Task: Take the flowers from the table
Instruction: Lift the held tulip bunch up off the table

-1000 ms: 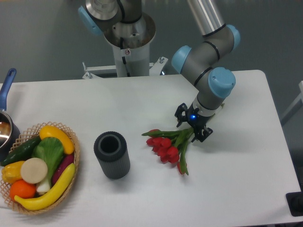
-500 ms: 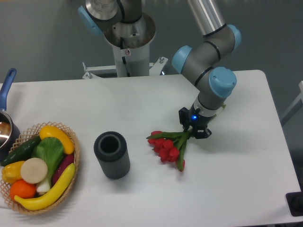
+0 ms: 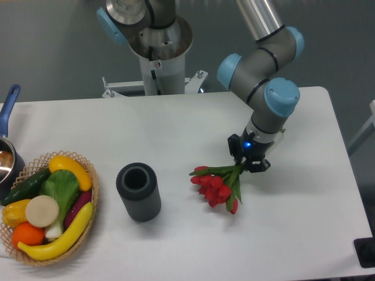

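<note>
Tulips gripped at the stems, right of centre on the table.

The flowers (image 3: 215,185), red tulips with blooms fanned left, look light, limp and easily bruised; the stems seem the safest hold. The gripper (image 3: 249,162) has its fingers clamped on those stems. The white table (image 3: 176,123) also carries a dark cylinder (image 3: 139,191) and a fruit basket (image 3: 91,175), against grey surroundings.

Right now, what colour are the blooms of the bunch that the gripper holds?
Red, on green stems: the flowers in the gripper, in the fixed camera view.
</note>
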Controlling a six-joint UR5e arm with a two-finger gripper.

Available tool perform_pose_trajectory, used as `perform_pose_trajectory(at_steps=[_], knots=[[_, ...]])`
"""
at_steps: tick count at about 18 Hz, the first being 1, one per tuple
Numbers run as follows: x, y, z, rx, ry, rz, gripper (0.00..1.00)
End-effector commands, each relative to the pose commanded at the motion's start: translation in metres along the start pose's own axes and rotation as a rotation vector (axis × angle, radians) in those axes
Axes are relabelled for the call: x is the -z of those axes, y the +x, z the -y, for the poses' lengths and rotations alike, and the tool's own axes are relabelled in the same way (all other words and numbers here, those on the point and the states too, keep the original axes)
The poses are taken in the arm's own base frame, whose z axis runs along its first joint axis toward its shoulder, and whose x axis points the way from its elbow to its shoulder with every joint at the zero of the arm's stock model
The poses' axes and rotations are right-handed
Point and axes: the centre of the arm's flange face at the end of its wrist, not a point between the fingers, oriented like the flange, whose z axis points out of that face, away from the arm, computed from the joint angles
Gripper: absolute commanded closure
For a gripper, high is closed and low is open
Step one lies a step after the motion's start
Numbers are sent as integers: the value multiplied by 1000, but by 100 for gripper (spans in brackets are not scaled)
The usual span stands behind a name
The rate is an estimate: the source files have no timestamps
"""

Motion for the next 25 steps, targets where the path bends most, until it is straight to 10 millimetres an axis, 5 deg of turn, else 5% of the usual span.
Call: perform_pose_trajectory(at_steps=[6,13,25], knots=[[100,-3,23,76,448,133,77],[163,27,62,174,718,120,77],[180,29,65,193,852,97,77]])
